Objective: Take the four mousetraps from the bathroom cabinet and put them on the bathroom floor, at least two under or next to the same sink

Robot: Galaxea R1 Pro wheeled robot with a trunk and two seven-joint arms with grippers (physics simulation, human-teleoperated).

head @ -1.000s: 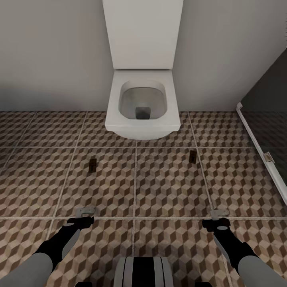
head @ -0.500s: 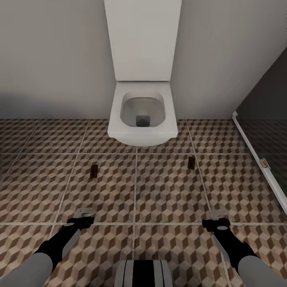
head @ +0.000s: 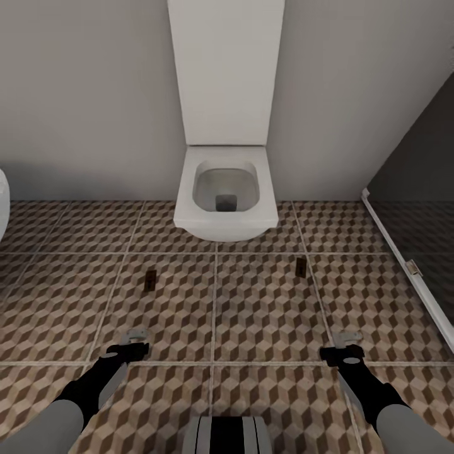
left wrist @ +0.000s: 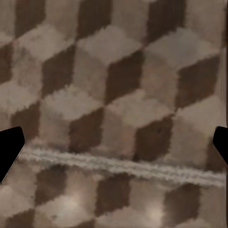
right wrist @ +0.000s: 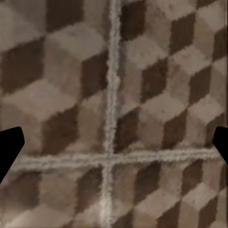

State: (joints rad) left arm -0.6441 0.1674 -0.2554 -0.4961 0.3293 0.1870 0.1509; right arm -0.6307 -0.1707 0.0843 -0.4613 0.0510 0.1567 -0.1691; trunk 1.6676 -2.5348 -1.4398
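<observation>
Lying ahead of both spread, empty claws (left (head: 133,336), right (head: 346,339)): two mousetraps (head: 150,280) (head: 301,267).

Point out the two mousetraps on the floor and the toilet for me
Left mousetrap (head: 150,280): head view, middle of its dark base.
Right mousetrap (head: 301,267): head view, middle of its dark base.
Toilet (head: 226,214): head view, front rim of the white bowl.
</observation>
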